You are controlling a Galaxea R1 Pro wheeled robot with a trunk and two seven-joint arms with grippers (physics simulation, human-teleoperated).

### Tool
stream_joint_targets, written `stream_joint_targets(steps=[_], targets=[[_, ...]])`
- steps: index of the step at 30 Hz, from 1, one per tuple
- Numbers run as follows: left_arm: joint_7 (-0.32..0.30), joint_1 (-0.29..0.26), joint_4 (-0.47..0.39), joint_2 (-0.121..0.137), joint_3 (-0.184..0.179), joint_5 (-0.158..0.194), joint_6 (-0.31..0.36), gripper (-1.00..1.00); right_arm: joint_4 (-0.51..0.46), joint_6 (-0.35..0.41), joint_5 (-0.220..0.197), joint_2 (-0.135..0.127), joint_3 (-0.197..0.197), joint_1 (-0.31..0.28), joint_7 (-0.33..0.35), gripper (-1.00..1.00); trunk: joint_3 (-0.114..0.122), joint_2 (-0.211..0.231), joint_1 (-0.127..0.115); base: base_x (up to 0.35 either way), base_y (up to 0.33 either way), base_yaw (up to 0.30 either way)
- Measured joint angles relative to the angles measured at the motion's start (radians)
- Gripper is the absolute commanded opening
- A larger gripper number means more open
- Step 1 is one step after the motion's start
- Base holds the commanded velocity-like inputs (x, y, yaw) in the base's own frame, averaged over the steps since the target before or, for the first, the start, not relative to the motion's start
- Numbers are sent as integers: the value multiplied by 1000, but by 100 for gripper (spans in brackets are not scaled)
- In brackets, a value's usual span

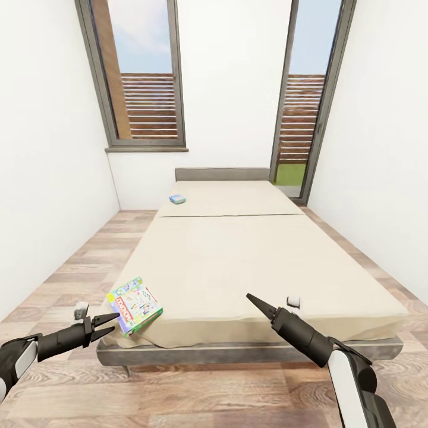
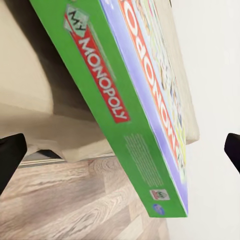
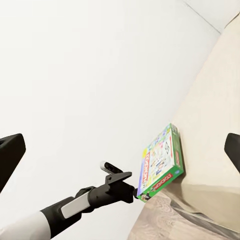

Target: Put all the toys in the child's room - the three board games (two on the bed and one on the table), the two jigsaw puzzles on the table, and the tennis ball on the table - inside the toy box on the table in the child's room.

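Down low at the near left corner of the bed (image 1: 238,261), the left gripper (image 1: 110,326) is spread open, its 2 black fingers pointing at a Monopoly board game (image 1: 135,305) and reaching almost to the box's near corner. From the head view, whether the fingertips touch the box cannot be told. The box is green-sided with a white, colourful lid and a red banner reading "Monopoly". It lies at the mattress corner, turned at an angle and overhanging the edge toward the gripper. The left wrist view shows the same box (image 2: 131,107) close up, its long green side facing the camera, with the 2 dark fingertips wide apart at either side of it. From the right wrist view, the left gripper (image 3: 127,186) sits right at the box's (image 3: 161,162) lower corner.

The right gripper (image 1: 257,304) hovers above the near edge of the beige mattress, right of centre. Its fingers appear as 1 narrow point there, yet the right wrist view shows its dark fingertips far apart, so it is open and holds nothing.

Far up the bed, near the grey headboard (image 1: 222,173), lies a small blue board game (image 1: 178,198). Wood-plank floor (image 1: 77,261) surrounds the bed, with white walls and 2 tall dark-framed windows (image 1: 139,77) behind.
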Motion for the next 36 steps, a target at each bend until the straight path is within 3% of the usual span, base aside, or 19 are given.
stream_joint_targets(steps=[19, 36], targets=[[0, 0, 0, 0, 1, 0, -2, 100, 0, 0, 0, 0, 0, 0, -1, 100, 0, 0, 0, -35, -65, 0], [-4, 10, 1, 5, -18, -17, 18, 100, 0, 0, 1, 0, 0, 0, -2, 100, 0, 0, 0, 77, 9, 0]])
